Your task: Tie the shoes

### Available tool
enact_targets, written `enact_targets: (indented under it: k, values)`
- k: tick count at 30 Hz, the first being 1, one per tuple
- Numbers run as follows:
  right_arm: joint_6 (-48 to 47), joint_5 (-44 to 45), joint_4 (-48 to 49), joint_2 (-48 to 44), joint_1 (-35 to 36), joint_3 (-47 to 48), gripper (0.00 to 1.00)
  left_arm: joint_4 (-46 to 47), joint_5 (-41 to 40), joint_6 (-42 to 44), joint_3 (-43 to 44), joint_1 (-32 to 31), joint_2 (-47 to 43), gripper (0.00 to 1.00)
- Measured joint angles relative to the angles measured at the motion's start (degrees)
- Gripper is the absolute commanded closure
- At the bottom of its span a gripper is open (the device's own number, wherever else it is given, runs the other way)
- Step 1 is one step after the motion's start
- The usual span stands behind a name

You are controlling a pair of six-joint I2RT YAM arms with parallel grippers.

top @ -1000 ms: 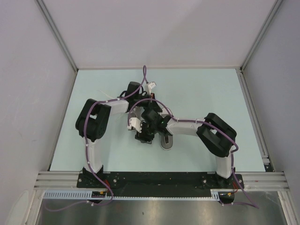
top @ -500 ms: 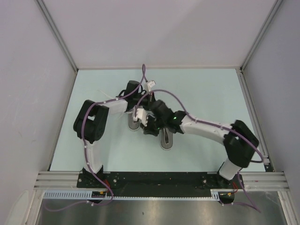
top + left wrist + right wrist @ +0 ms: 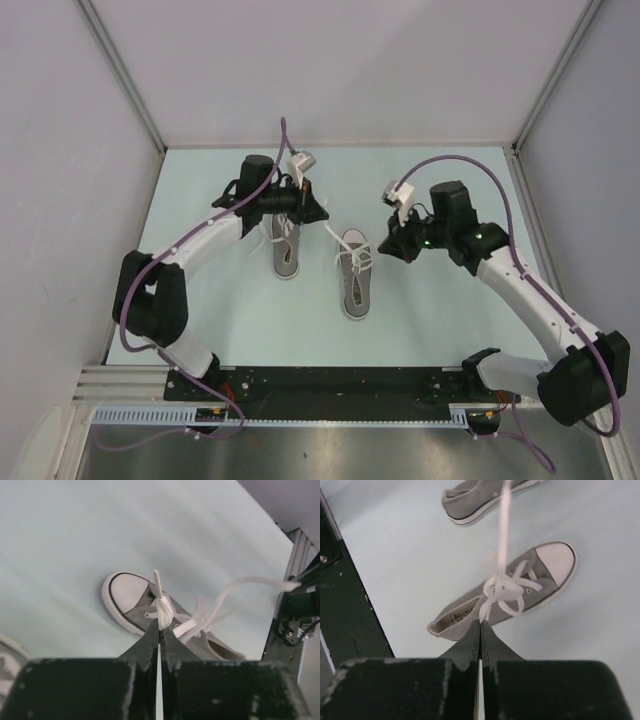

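Now, both laces are stretched sideways from the nearer shoe [image 3: 355, 288].
The left gripper [image 3: 160, 628] is pinched closed on a folded bit of white lace [image 3: 163, 611], and the right gripper [image 3: 480, 625] is clamped on the other strand [image 3: 487, 609]. The laces are soft, light and flat, best held near the knot [image 3: 502, 586]. The small shoe could slide under a hard pull. It lies mid-way across the table [image 3: 450, 310], long axis near-to-far, toe seemingly away from the bases. The second shoe [image 3: 287, 255] lies just left, roughly parallel.
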Motion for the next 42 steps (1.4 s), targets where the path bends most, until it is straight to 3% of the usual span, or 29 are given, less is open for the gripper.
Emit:
enact_targets:
  k: [5, 11, 18, 29, 30, 32, 33, 37, 39, 42]
  values:
    - [2.4, -3.8, -2.2, -5.4, -8.3, -7.8, 1.0, -4.9, -3.4, 5.1, -1.6, 2.7, -4.8, 1.0]
    - [6.6, -7.6, -3.3, -8.3, -13.1, -15.3, 1.0, -9.7, -6.4, 11.0, -5.0, 6.1, -8.6, 1.0]
    - [12.0, -10.3, -1.6, -9.0, -18.6, -17.1, 1.0, -12.8, -8.8, 13.9, -10.3, 8.1, -11.7, 1.0]
    - [16.7, -12.7, -0.5, 2.5, -22.0, -17.3, 1.0, -13.6, -13.6, 16.9, -11.5, 12.2, -14.1, 1.0]
    - [16.9, -12.9, -0.5, 3.4, -22.3, -17.4, 0.98, -13.6, -14.0, 17.3, -11.5, 12.3, -14.1, 1.0]
    - [17.0, -13.2, -0.5, 4.8, -22.5, -17.4, 0.83, -13.7, -14.0, 17.7, -11.5, 12.5, -14.1, 1.0]
    - [17.2, -13.3, -0.5, 5.3, -22.6, -17.4, 0.71, -13.7, -13.9, 17.8, -11.5, 12.5, -14.0, 1.0]
    - [16.7, -13.0, -0.1, 5.6, -22.5, -17.0, 0.5, -13.6, -11.6, 17.7, -11.4, 12.5, -13.1, 1.0]
    - [14.4, -11.9, 0.2, 5.0, -21.6, -15.7, 0.43, -13.6, -10.6, 17.7, -11.1, 12.5, -12.5, 1.0]
    - [8.0, -7.4, 1.0, 1.8, -17.2, -12.7, 0.25, -13.6, -9.4, 17.6, -10.4, 12.0, -11.6, 1.0]
